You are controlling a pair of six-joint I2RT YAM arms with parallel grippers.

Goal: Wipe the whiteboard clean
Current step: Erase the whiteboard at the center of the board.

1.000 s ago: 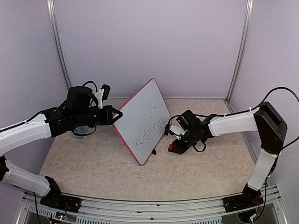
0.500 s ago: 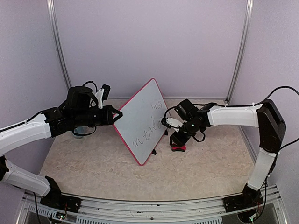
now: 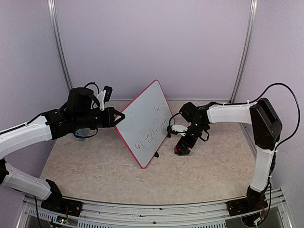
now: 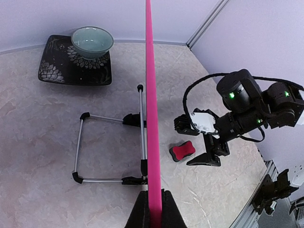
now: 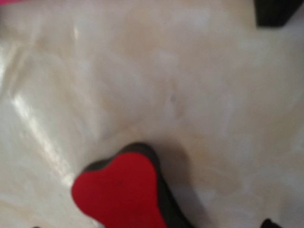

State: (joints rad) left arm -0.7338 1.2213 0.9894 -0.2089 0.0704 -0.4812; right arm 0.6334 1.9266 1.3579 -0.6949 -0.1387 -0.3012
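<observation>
Right fingers (image 4: 205,159) opened; left fingers (image 4: 139,214) pinch whiteboard (image 3: 142,121) edge.

High wide top view, left wrist down whiteboard (image 4: 151,118) edge, right wrist close over eraser (image 5: 121,190) all share

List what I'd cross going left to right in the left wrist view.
black plate → wire stand → whiteboard, seen edge-on → red eraser → right arm
</observation>
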